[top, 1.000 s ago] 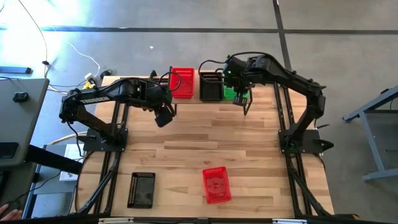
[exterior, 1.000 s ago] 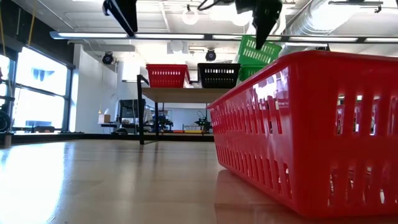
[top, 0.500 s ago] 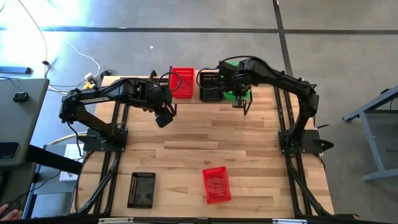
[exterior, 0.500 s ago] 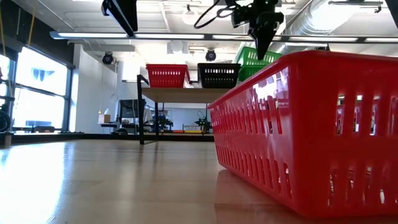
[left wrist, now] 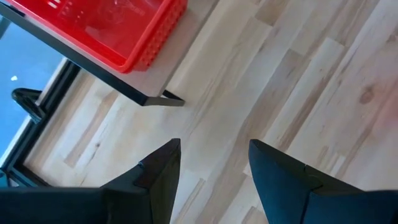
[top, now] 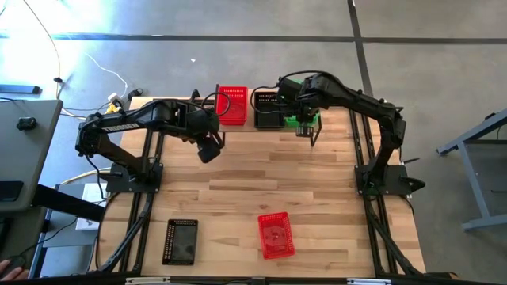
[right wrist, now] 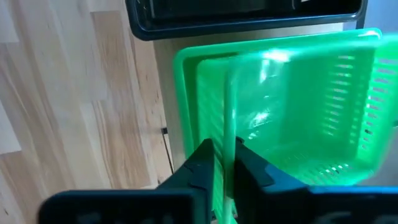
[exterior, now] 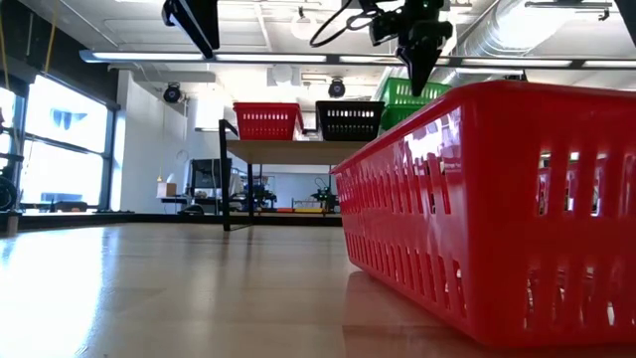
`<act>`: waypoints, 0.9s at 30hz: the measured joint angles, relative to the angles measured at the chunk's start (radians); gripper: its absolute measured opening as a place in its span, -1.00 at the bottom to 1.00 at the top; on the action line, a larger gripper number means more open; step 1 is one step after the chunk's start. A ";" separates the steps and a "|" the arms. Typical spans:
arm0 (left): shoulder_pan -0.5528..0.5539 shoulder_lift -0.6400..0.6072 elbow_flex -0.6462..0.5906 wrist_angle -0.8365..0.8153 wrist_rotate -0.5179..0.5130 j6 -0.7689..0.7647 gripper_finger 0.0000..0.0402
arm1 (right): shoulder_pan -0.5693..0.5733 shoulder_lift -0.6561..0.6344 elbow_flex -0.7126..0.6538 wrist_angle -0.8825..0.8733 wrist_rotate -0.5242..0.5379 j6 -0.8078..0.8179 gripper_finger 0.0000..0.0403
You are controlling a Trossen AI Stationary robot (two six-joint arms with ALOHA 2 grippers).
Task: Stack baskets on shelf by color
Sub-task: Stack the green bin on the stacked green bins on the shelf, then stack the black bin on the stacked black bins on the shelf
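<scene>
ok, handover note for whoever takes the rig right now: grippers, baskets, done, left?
Right gripper: shut on the wall of a green basket, holding it over the green stack at the shelf end, not released.
Left gripper: open, empty, above the table in front of the shelf.
Shelf: red stack, black stack, green stack.
Left: release the green basket; one black basket and one red basket lie at the table's near edge.
</scene>
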 joint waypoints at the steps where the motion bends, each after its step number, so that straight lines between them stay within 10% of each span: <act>1: 0.000 0.000 0.000 0.000 0.003 0.001 -0.10 | 0.000 0.000 0.000 0.000 0.000 0.006 -0.84; 11: 0.000 0.000 0.000 0.000 0.004 0.043 -0.10 | 0.009 0.000 0.000 0.000 0.046 0.096 -0.38; 27: -0.057 0.000 0.000 -0.018 0.169 0.195 -0.10 | 0.085 -0.002 0.228 0.000 -0.008 0.420 -0.35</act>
